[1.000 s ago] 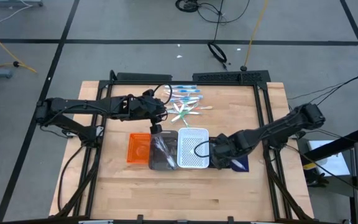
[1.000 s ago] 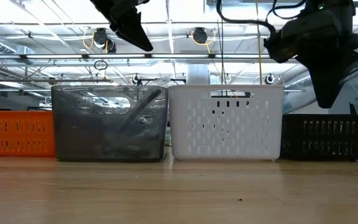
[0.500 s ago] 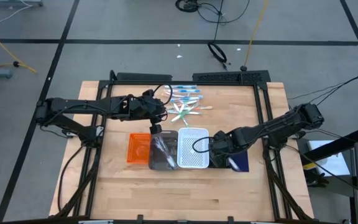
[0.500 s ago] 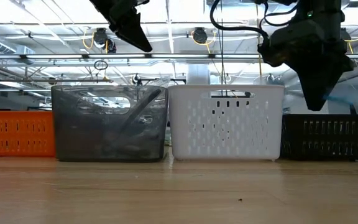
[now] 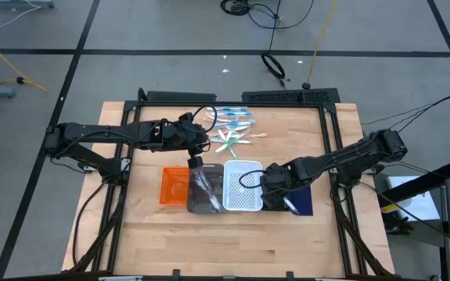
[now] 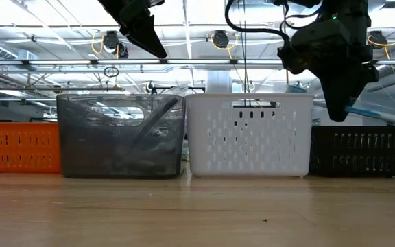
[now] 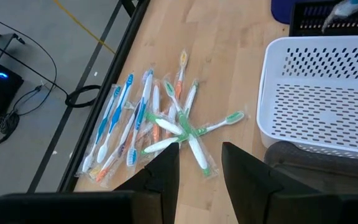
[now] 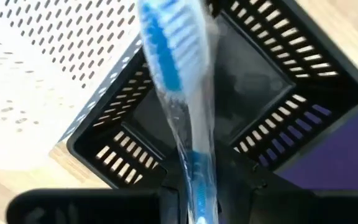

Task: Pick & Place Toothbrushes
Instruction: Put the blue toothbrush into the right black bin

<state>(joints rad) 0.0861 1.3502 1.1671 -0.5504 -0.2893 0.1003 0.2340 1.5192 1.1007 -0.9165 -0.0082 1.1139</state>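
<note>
A blue toothbrush [image 8: 179, 87] in a clear wrapper sits in my right gripper [image 8: 201, 199], which hangs above the black tray [image 8: 253, 106], just right of the white tray [image 5: 242, 186]. In the low view the brush [image 6: 379, 110] juts out sideways from that gripper [image 6: 338, 113]. A loose pile of toothbrushes [image 7: 160, 121] in blue, white, green and orange lies flat on the wood beyond the trays [image 5: 233, 129]. My left gripper [image 7: 201, 165] hovers open above the table between that pile and the grey tray [image 5: 204, 187], touching nothing. My right gripper pinches the blue toothbrush by its handle [image 8: 197, 174] between its two fingers, which point steeply down from above. The bristle head [image 8: 163, 43] is the end away from the fingers. The brush is lifted clear above the black tray and sticks out nearly level.
Several trays stand in a row near the table's middle: orange [image 5: 174, 186], grey, white and black, with something flat and navy at the right end. The grey tray [image 6: 121, 136] holds crumpled clear wrapping. Bare wood lies toward the near edge.
My right gripper has drifted a little toward the table's left, from over the black tray's right part toward the white tray, carrying the blue toothbrush. The brush now shows sticking out beside the fingers in the low view. My left arm has kept still.
</note>
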